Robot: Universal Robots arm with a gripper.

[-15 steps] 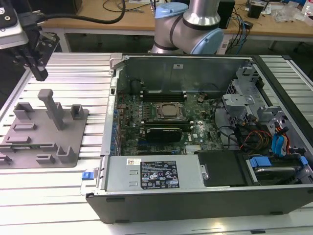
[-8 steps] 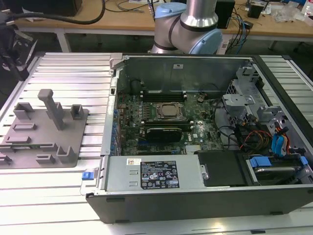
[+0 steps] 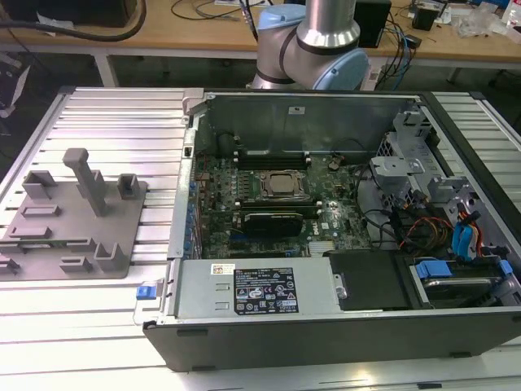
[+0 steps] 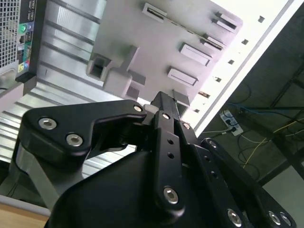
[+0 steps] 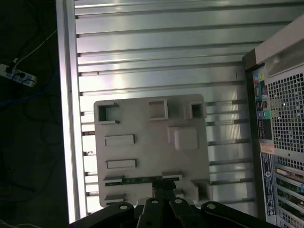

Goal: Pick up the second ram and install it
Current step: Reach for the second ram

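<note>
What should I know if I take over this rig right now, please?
The tool hangs over one edge of the grey tray; gripper shut, holding nothing.
The second ram: a dark green strip, apparently it, sits in a tray slot right by the tool.
Done: ram not yet lifted.
Left: pick it up and install it in the open computer case.

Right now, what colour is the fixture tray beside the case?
Plain grey. The fixture tray shows best in the first wrist view.

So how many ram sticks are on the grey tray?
1: a dark green stick in an edge slot of the tray, by the gripper. Others may be hidden beneath it.
</note>
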